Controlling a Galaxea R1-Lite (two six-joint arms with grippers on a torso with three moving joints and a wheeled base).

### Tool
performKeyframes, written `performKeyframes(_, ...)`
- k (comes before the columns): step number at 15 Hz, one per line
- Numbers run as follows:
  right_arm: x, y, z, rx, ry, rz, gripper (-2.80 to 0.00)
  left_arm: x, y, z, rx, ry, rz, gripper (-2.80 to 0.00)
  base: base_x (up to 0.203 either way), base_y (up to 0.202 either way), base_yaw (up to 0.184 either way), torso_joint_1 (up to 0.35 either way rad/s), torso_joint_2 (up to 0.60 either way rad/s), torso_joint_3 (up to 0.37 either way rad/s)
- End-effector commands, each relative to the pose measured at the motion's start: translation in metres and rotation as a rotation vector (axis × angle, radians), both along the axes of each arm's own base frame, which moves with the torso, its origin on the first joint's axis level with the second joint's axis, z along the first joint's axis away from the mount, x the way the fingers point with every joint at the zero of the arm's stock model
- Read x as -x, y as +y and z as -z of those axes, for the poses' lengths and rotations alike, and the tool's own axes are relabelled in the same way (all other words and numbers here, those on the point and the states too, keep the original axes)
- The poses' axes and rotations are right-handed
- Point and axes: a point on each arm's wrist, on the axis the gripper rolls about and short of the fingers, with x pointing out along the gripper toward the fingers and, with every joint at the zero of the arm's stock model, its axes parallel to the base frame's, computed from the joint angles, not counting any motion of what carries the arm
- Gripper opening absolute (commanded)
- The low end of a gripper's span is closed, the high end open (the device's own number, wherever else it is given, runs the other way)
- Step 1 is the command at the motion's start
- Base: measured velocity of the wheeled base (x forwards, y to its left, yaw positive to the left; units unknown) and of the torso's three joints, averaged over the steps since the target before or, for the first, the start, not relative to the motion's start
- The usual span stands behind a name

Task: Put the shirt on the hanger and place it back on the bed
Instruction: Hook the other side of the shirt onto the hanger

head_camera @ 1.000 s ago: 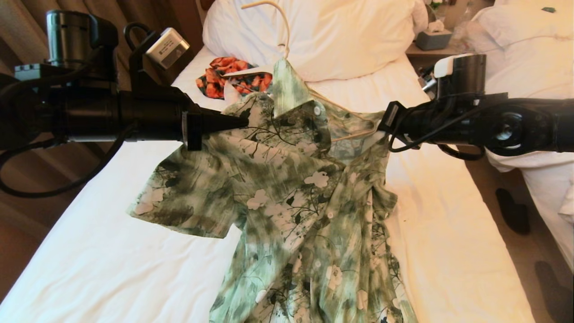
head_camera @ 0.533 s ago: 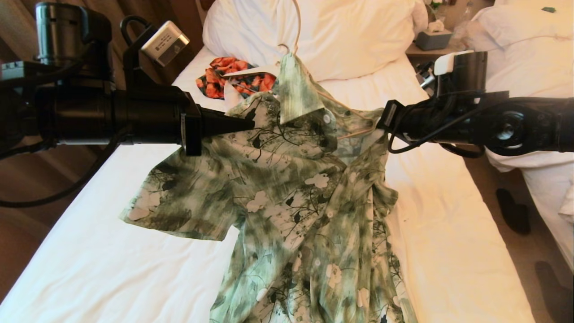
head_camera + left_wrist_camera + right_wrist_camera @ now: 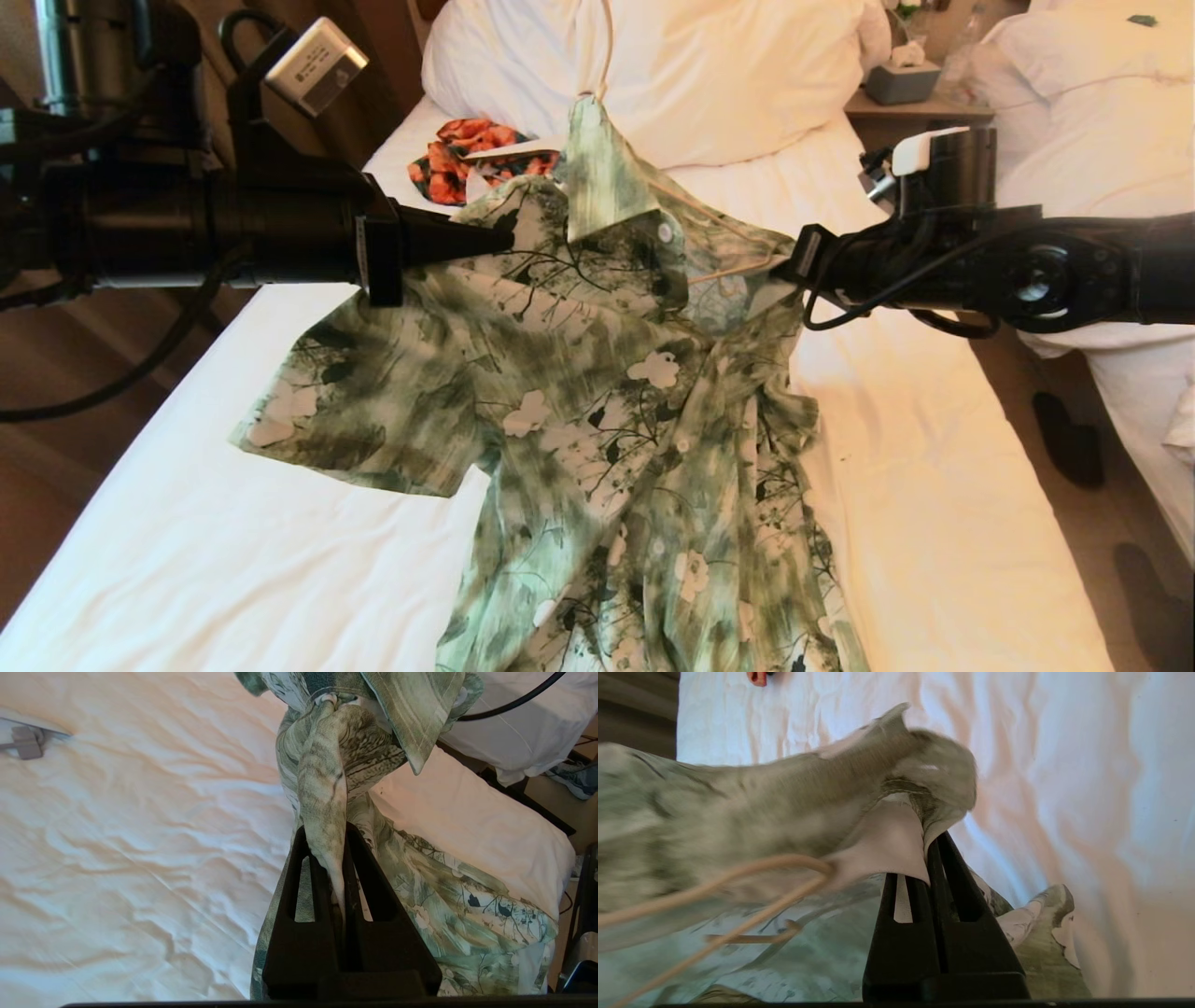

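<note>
1. The left hand (image 3: 499,241) reaches in level from the left above the bed, its two dark fingers (image 3: 322,858) pressed together on a fold of the shirt (image 3: 597,401) at the shoulder seam on that side.
2. In the left wrist view a narrow pleat of green fabric runs down between the clamped fingers, with the rest of the shirt draped away below them.
3. The right hand (image 3: 782,269) comes in level from the right, closed on the shirt's other shoulder edge; the right wrist view shows a pale flap of cloth pinched between its fingers (image 3: 945,868).
4. The shirt hangs between the two hands, stretched across at the shoulders, its collar standing up in the middle, one short sleeve spread out toward the left and its long front falling down onto the bed (image 3: 934,523).
5. The hanger (image 3: 738,264) sits inside the shirt: a thin cream arm shows in the open neck just beside the right hand, and its hook rises past the collar in front of the pillow (image 3: 728,75).
6. Behind the collar, near the pillow, an orange-and-black floral garment (image 3: 457,154) lies on the sheet, with a white hanger (image 3: 513,149) resting on it.
7. A second bed (image 3: 1111,140) stands to the right, across a strip of floor, with a nightstand (image 3: 920,107) between the two beds.
</note>
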Motion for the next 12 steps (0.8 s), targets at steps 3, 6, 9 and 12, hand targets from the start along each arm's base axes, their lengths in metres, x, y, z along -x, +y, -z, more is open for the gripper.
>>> performKeyframes(3,-0.012,-0.003,0.009,0.000,0.011,0.021,-2.80,0.005,0.001,0.001,-0.016,0.037,0.006,-2.80,0.000,0.000,0.000,0.000,0.00,0.000)
performKeyframes(6,-0.017,-0.009,0.009,0.000,0.006,0.035,-2.80,0.005,0.001,0.006,-0.023,0.053,0.007,-2.80,0.000,0.000,0.000,0.000,0.00,0.000)
performKeyframes(9,-0.014,-0.008,0.003,-0.007,-0.009,0.032,-2.80,0.003,-0.001,0.010,-0.031,0.056,0.012,-2.80,0.000,0.000,0.000,0.000,0.00,0.000)
performKeyframes(12,-0.005,-0.001,-0.010,-0.017,-0.036,0.007,-2.80,0.003,-0.005,0.014,-0.041,0.062,0.029,-2.80,0.000,0.000,0.000,0.000,0.00,0.000)
